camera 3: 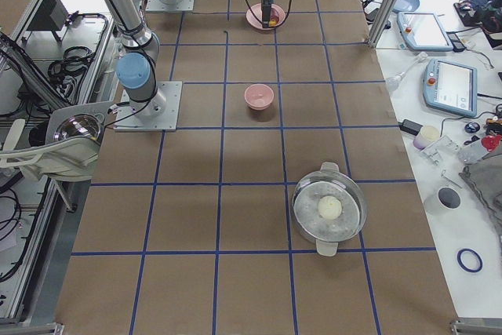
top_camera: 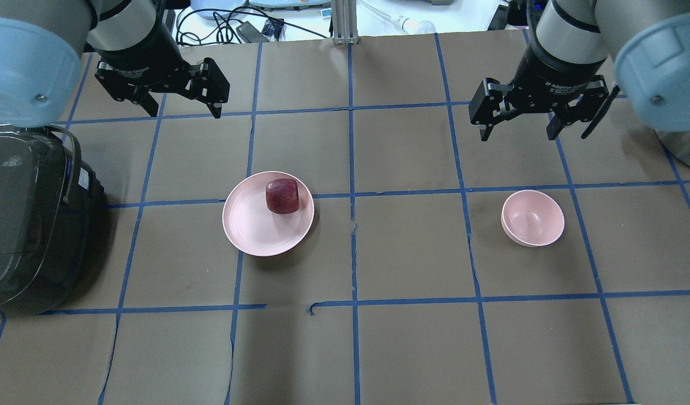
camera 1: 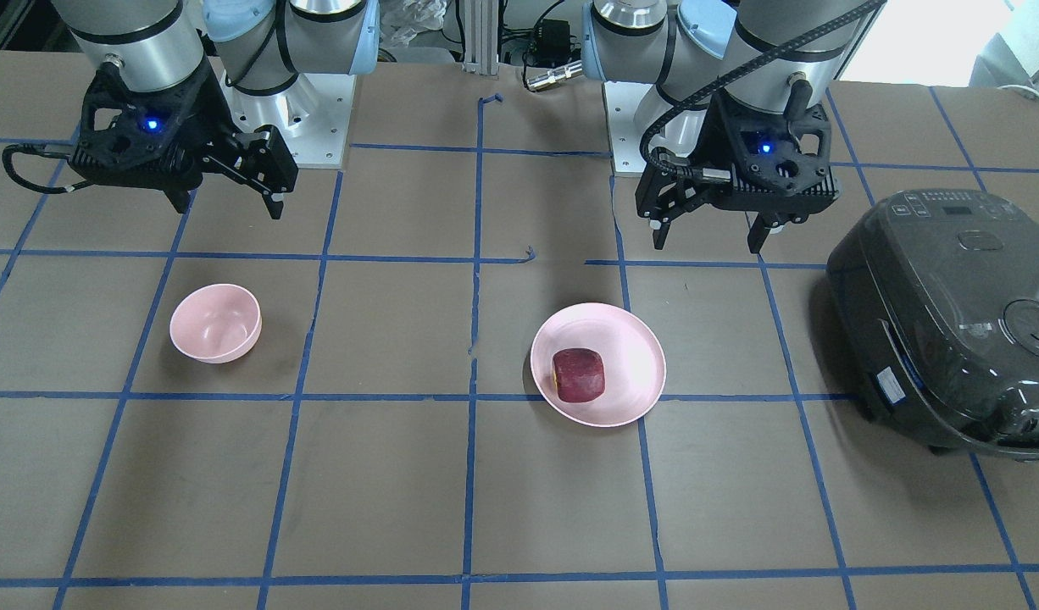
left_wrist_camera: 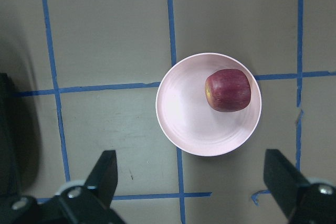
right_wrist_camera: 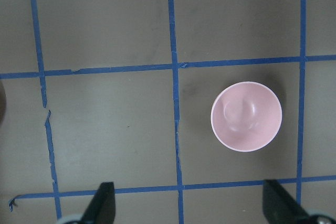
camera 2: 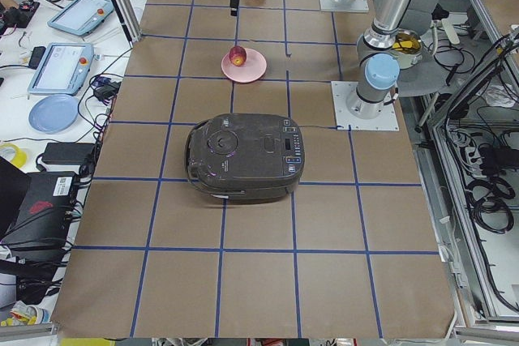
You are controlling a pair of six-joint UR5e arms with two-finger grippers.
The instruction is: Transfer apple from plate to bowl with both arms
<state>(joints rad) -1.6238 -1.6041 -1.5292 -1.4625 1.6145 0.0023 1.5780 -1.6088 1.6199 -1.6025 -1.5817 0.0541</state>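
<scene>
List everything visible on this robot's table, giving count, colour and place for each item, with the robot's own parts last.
brown paper-covered table: one, brown with a blue tape grid, under everything.
wide shallow pink plate: one, pale pink, on the table's left half.
small dark red apple: one, dark red with a yellowish patch, on the plate near its rim.
small deep pink bowl: one, pale pink, empty, on the right half.
dark grey rice cooker: one, at the table's left end.
glass-lidded metal pot: one, silver, near the table's right end.
left gripper: one, black, open, raised, empty.
right gripper: one, black, open, raised, empty.
</scene>
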